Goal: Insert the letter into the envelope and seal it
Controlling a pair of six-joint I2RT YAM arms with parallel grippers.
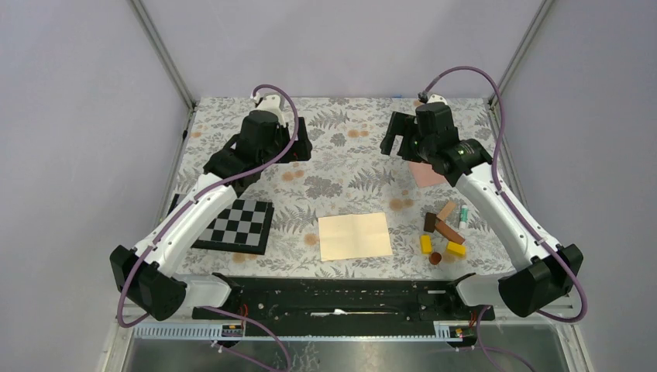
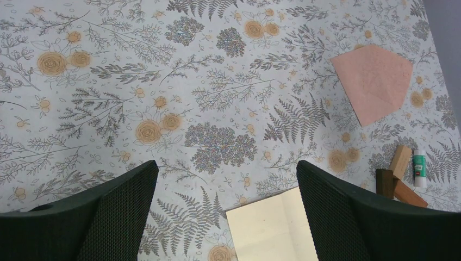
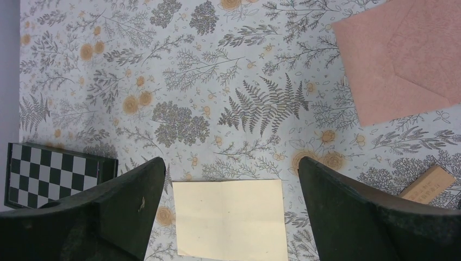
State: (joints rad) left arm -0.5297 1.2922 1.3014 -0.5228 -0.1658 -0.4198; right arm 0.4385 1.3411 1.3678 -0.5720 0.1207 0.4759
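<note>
We are holding the left gripper [image 2: 226, 165] and right gripper [image 3: 231, 160] wide and empty, judging the envelope [image 3: 402, 60], lying flat at upper right, light, limp, best pinched by its flap edge.

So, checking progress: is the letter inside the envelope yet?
Out. The cream letter lies flat on the table, well apart from the pink envelope.

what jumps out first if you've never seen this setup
The cream paper sheet lies flat at near centre, bright against the floral cloth. The salmon-pink envelope sits at far right, flap unfolded; a checkerboard lies at left. The left hand and right hand hang open, empty.
</note>
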